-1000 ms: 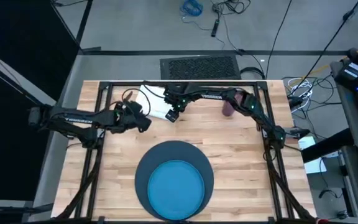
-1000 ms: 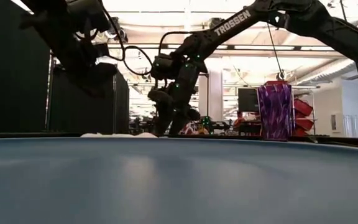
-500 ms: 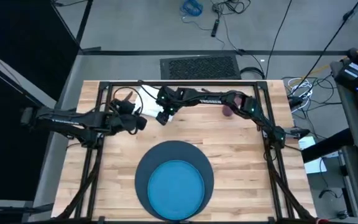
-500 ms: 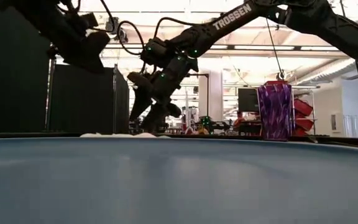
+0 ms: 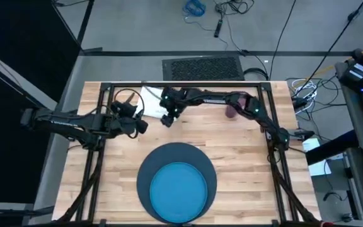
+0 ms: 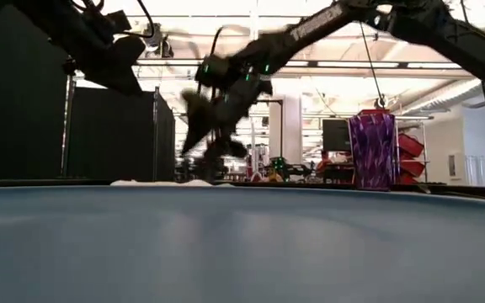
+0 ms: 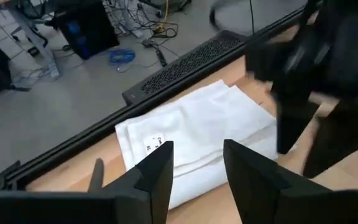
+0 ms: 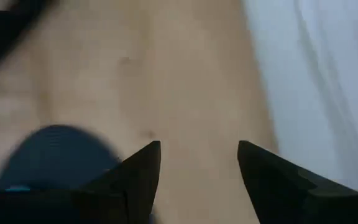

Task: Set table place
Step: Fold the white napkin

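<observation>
Both grippers gather at the folded white cloth napkin (image 5: 151,101) at the far edge of the pale wooden surface (image 5: 244,151).

The right gripper (image 5: 167,120) hangs beside the napkin, fingers spread and empty, likely ready to lift it. The left gripper (image 7: 196,163), also spread and empty, faces it. The bright blue round plate (image 5: 179,189) waits on the dark navy round mat (image 5: 145,178); the small purple cup (image 6: 371,151) stands apart.

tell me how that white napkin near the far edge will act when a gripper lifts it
The white napkin looks like folded cloth with soft creases, so it will probably droop and may unfold if pinched at one layer. It lies flat on the table, so it likely weighs little and may slide rather than lift unless the fingers catch an edge.
</observation>
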### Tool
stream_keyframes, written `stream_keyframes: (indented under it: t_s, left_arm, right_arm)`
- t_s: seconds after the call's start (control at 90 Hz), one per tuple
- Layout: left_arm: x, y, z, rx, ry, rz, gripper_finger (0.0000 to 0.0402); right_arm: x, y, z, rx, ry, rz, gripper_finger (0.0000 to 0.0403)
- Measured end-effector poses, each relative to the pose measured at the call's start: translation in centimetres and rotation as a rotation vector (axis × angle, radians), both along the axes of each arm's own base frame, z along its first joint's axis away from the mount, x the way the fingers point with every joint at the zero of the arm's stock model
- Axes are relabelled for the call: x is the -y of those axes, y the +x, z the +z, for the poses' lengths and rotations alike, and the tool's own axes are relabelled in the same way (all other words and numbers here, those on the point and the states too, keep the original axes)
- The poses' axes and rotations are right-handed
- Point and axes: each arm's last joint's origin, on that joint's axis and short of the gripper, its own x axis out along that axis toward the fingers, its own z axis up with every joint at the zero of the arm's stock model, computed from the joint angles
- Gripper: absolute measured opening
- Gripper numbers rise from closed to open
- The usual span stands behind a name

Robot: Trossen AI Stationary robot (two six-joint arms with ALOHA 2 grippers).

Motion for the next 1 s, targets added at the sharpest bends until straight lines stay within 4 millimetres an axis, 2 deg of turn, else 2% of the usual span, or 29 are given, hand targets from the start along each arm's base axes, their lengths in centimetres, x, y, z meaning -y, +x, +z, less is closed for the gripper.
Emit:
stream_keyframes:
  t_s: [0.1, 0.2, 0.389, 0.489, 0.711, 0.856, 1.0]
  left_arm:
    - [0.0, -0.1, -0.1, -0.025, 0.003, -0.001, 0.0127]
    - [0.0, -0.3, -0.2, -0.041, 0.002, 0.003, 0.0127]
    - [0.0, -0.2, -0.2, -0.036, 0.003, 0.005, 0.0127]
    - [0.0, -0.3, -0.2, -0.034, 0.009, 0.012, 0.0127]
    - [0.0, -0.3, -0.2, -0.034, 0.009, 0.012, 0.0127]
    - [0.0, -0.3, -0.2, -0.034, 0.008, 0.012, 0.0127]
    - [0.0, -0.3, -0.2, -0.035, 0.009, 0.011, 0.0127]
  right_arm:
    - [0.1, -0.9, 1.4, 0.001, -0.081, 0.061, 0.0201]
    - [0.8, -1.7, 2.1, -0.07, -0.382, 0.108, 0.0201]
    - [0.0, -2.0, 0.2, -0.327, -0.751, 0.262, 0.0201]
    - [-0.2, -1.5, 0.2, -0.358, -0.899, 0.304, 0.0201]
    - [0.4, -0.8, -0.3, -0.341, -0.975, 0.281, 0.0201]
    - [0.4, -1.3, -1.4, -0.364, -0.864, 0.302, 0.0201]
    - [-0.3, -1.3, -1.4, -0.371, -0.812, 0.284, 0.0201]
